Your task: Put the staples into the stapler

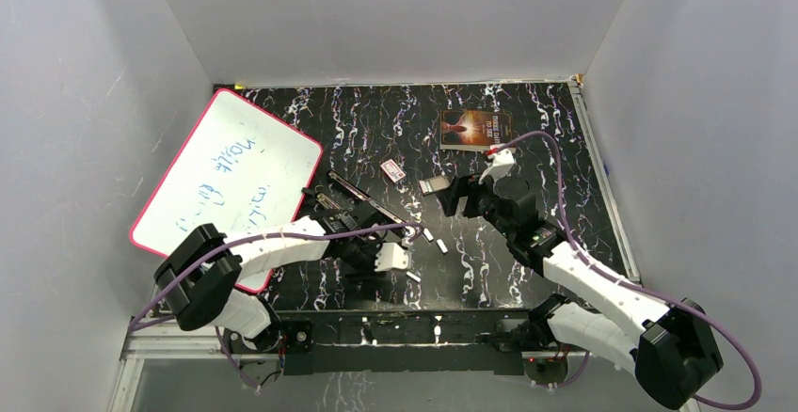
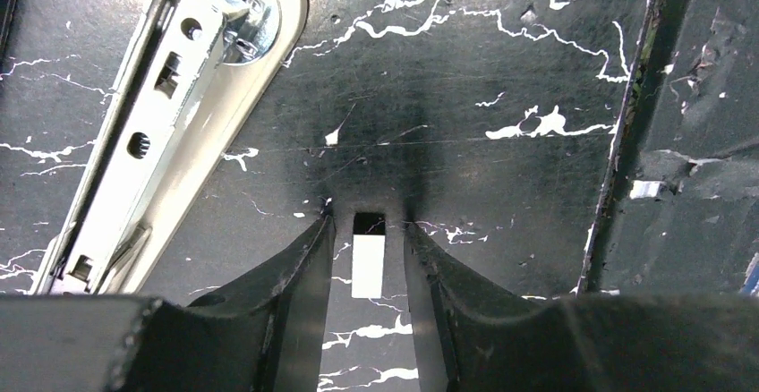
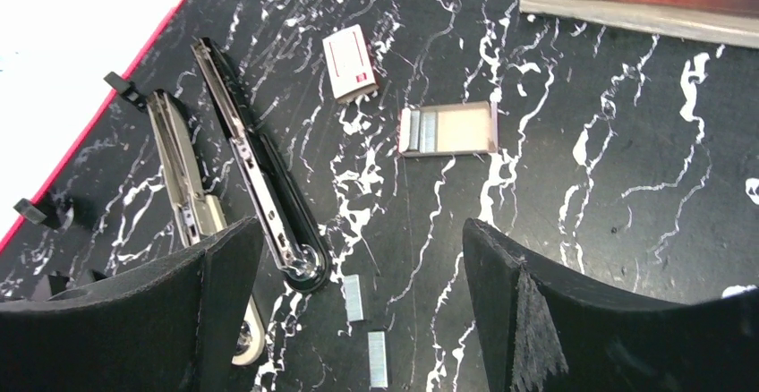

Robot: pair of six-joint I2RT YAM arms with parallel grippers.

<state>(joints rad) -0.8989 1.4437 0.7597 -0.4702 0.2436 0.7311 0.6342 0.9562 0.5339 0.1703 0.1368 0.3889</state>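
While the box (image 3: pixel 465 128) holds staples (image 3: pixel 419 131), right pincer (image 3: pixel 358 240) gapes; left pincer (image 2: pixel 369 222), slightly parted, straddles a strip (image 2: pixel 368 267).

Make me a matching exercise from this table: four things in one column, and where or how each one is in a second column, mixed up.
Things:
1. whiteboard
2. book
3. stapler
4. staple strip

Place or state:
A. swung open, lying flat
B. between the fingers of the left hand
C. farthest back, right of centre
D. red-edged, on the far left

Pairs: 1-D, 2-C, 3-A, 4-B
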